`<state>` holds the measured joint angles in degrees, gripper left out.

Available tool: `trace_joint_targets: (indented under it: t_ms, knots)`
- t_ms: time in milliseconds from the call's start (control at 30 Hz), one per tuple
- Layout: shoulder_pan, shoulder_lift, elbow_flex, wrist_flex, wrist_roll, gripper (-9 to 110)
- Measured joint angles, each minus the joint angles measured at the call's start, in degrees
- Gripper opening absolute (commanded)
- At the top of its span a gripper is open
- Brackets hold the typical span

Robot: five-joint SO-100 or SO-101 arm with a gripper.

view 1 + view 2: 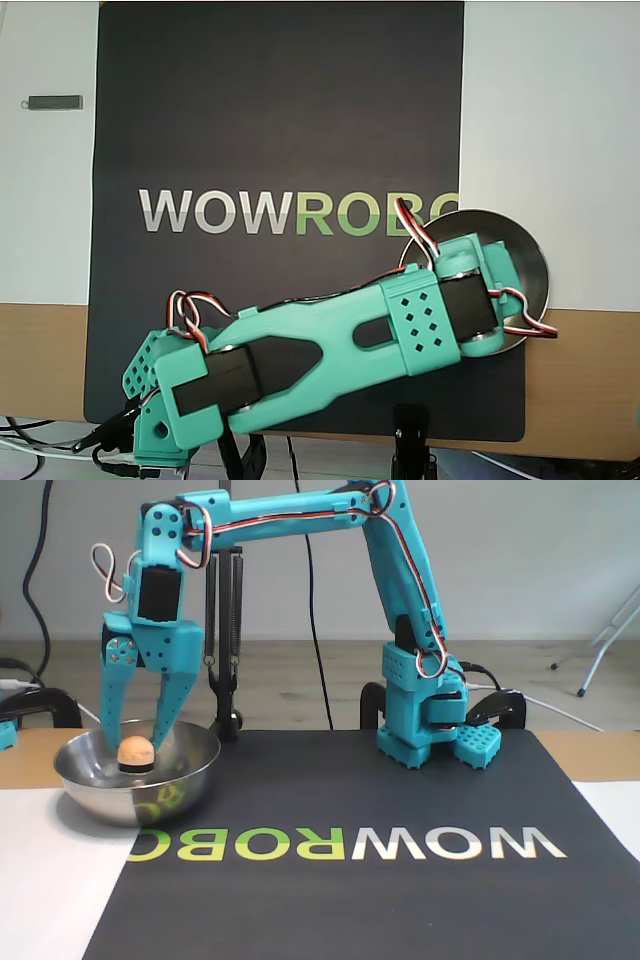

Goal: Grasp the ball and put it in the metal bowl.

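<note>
End effector is hidden under the teal arm point(330, 350) overhead, covering the bowl point(530, 265) at the mat's point(270, 110) 4 o'clock. Fixed view: end effector point(133, 742), fingers spread, straddles the ball point(135, 751) inside the bowl point(137, 777); contact unclear.

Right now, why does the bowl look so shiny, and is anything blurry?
In the fixed view the bowl mirrors the mat's yellow-green letters on its side, and the ball looks sharp. In the overhead view the arm hides most of the bowl; nothing looks blurred.
</note>
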<state>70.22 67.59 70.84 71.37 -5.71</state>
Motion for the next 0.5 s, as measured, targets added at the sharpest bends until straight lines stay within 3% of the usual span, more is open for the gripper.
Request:
trace_joint_targets:
  t_ms: [133,500]
  knots:
    - [0.0,0.0,0.0,0.0,0.0,46]
    - [0.44,0.0,0.0,0.0,0.0,46]
